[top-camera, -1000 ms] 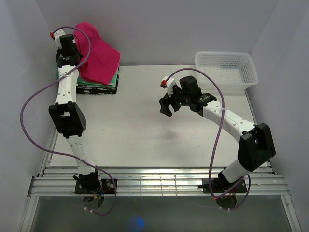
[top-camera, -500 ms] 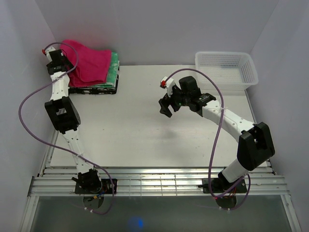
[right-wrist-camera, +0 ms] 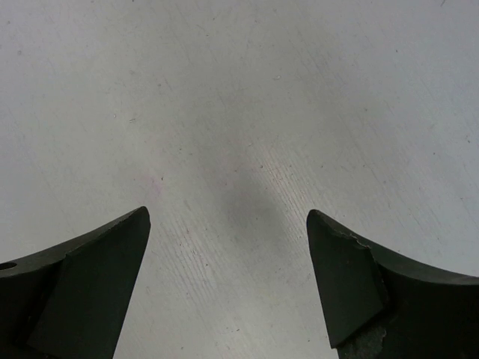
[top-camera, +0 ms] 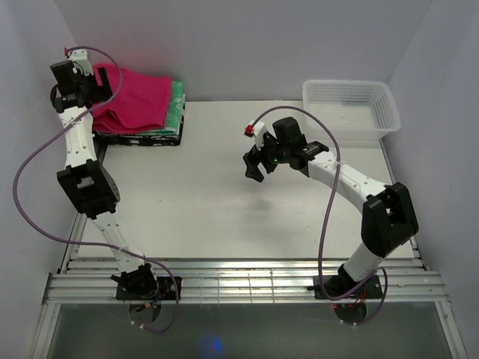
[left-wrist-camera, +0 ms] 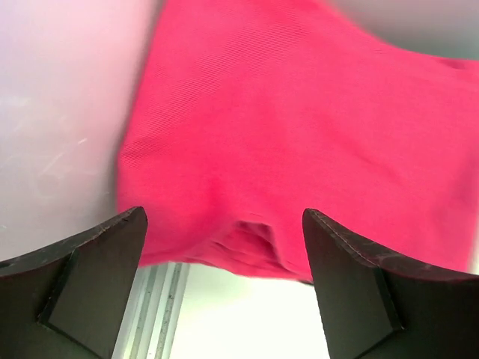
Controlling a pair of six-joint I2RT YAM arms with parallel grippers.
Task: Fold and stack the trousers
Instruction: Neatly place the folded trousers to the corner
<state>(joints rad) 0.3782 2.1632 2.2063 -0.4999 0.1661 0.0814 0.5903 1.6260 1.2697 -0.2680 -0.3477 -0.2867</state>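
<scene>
Trousers (top-camera: 138, 97): folded, hiding most of green cloth (top-camera: 177, 105)
Left gripper (left-wrist-camera: 223, 224): spread wide, empty
Right gripper (right-wrist-camera: 224, 224): spread wide, empty

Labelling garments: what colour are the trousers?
The trousers are plain magenta-pink; the left wrist view shows it best.

2 slim white arms, the left arm (top-camera: 75, 146) and the right arm (top-camera: 340, 179), each with black joint blocks, a looping purple cable (top-camera: 324, 232) and a small red tab (top-camera: 248, 130) by the wrist. Black wedge-shaped jaws.
</scene>
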